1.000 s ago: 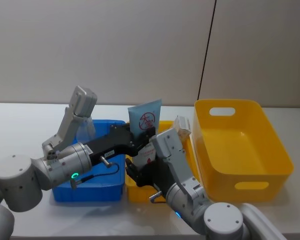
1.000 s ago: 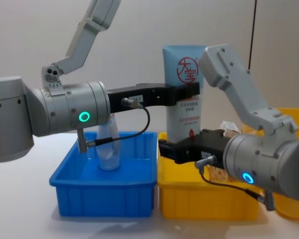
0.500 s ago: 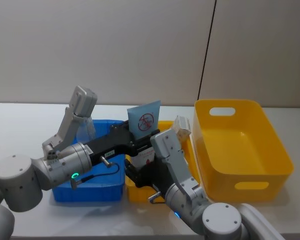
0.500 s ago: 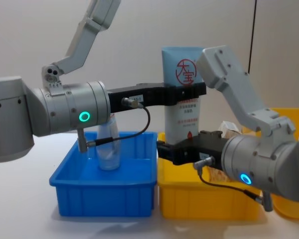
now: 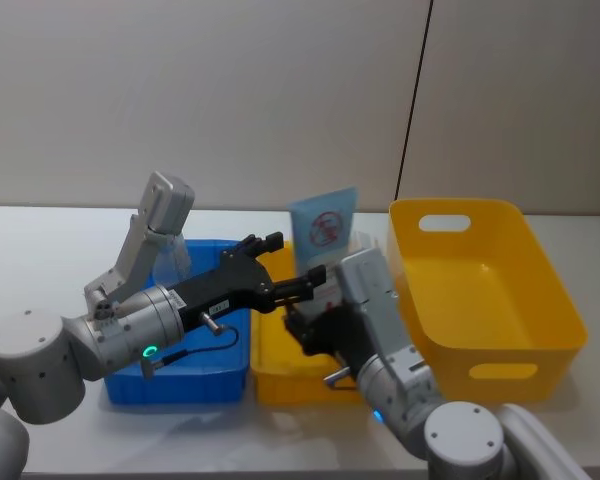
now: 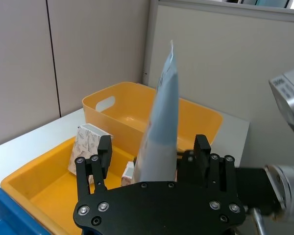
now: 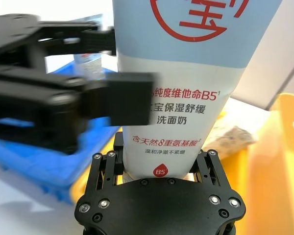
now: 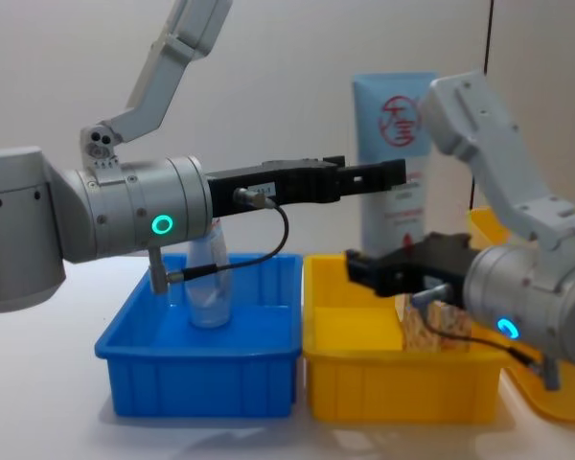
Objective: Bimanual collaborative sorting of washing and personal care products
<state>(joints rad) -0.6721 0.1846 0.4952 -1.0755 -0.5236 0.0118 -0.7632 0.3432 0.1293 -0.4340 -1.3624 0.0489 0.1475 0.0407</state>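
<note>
While the small tube (image 8: 209, 287) stands upright in the blue bin (image 8: 196, 379), well clear of the mid bin (image 8: 402, 388), the left gripper (image 6: 153, 147) reaches across above the mid bin. Its fingers are spread wide and grasp nothing. Look at the left wrist view: the tall tube (image 8: 391, 216) rises in the gap with daylight on both sides, so neither finger seems to touch it. That tube is upright over the mid bin, long axis vertical, flat crimped end on top. Down at its lower end the right gripper (image 7: 159, 164) is clamped on it, one finger on each side of the narrow base, so the right arm alone carries it. Below, two cartons (image 6: 85, 142) lie in the mid bin, one toward its far corner and one nearer the middle. Right of the mid bin sits the big bin (image 5: 520, 240), and that's the relation that counts. My read is that the tube travels rightward, upright, and the right arm is both the holder and the nearer one. The left arm's only job would be to draw its open fingers clear of the tube's flank.
</note>
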